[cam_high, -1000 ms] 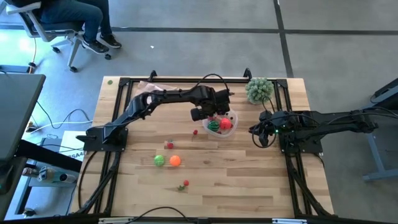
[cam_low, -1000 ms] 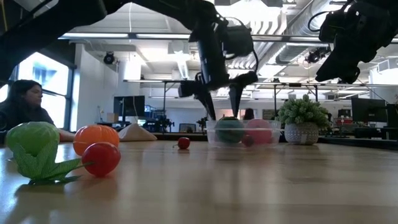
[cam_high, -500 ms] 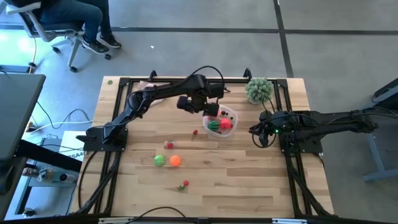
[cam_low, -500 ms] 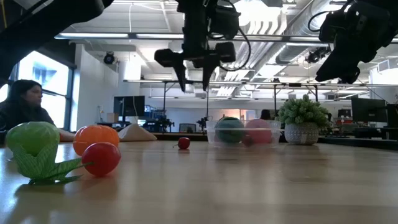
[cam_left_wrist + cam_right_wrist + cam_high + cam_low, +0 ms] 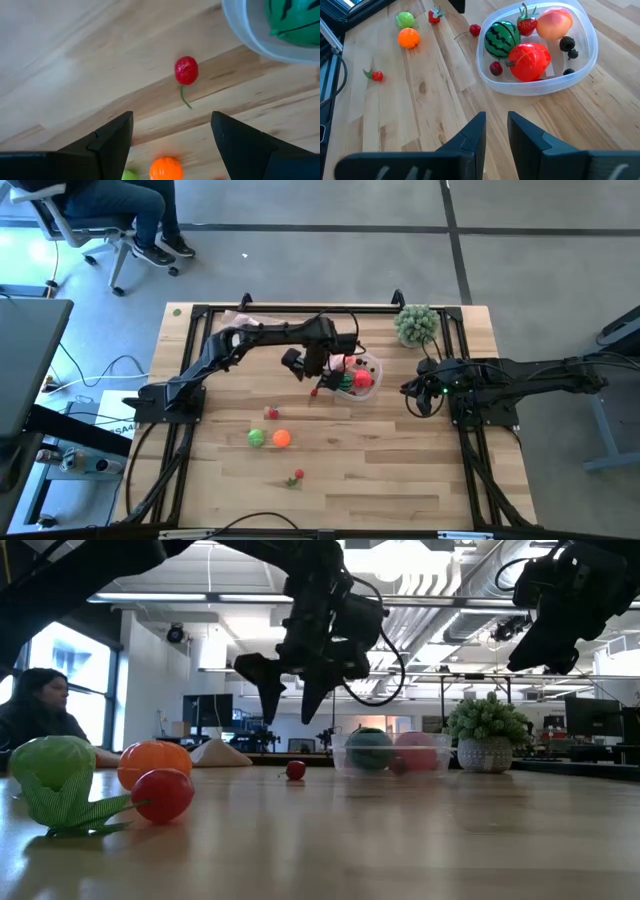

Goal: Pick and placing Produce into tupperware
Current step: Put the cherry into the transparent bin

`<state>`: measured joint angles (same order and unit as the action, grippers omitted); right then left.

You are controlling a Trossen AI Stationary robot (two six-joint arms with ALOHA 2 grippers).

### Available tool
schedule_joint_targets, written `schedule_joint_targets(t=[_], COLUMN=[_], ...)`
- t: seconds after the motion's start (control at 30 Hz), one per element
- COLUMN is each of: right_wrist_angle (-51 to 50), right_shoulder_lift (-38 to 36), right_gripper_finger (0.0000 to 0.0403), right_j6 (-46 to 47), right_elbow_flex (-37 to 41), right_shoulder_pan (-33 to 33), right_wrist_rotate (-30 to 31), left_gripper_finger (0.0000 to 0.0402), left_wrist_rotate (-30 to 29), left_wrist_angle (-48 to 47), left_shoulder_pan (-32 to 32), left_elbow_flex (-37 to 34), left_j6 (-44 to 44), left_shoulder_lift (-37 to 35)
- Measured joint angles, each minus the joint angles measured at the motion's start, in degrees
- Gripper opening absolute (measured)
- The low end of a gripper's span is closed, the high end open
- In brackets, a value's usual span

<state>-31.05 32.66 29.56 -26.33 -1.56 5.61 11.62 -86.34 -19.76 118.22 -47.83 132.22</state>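
Note:
The tupperware [image 5: 357, 377] [image 5: 487, 75] is a clear tub standing on the wood. It holds a striped green ball [image 5: 502, 38], red pieces [image 5: 529, 61] and dark berries [image 5: 567, 45]. A red cherry [image 5: 314, 392] [image 5: 186, 70] lies on the table just left of the tub. My left gripper [image 5: 300, 370] [image 5: 290, 705] [image 5: 172, 137] hovers open above that cherry, tilted, touching nothing. Farther toward the near edge lie a green ball [image 5: 257, 438], an orange ball [image 5: 282, 438] and small red pieces [image 5: 298, 476]. My right gripper [image 5: 415, 398] [image 5: 497, 132] waits right of the tub, its fingers a narrow gap apart.
A bushy pale-green plant in a pot [image 5: 417, 325] [image 5: 488, 730] stands by the far right corner, behind the tub. A beige cloth [image 5: 220, 752] lies near the far left. A black frame [image 5: 300, 308] borders the table. A seated person [image 5: 35, 710] shows beyond it.
My left gripper has lifted away from the tupperware, swung toward the table's left, then come down and tilted over the cherry lying beside the tub. The produce and the tub have stayed in place.

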Motion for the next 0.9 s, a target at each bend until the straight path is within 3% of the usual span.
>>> schedule_joint_targets(t=[0.9], right_wrist_angle=[0.0], right_shoulder_lift=[-0.01], right_gripper_finger=[0.0071], right_j6=[0.01], right_elbow_flex=[0.0], right_shoulder_pan=[0.0], right_wrist_rotate=[0.0], left_gripper_finger=[0.026], left_wrist_rotate=[0.52], left_wrist_angle=[15.57], left_shoulder_pan=[1.78], left_elbow_flex=[-10.2], left_j6=[0.93], left_shoulder_lift=[0.0])
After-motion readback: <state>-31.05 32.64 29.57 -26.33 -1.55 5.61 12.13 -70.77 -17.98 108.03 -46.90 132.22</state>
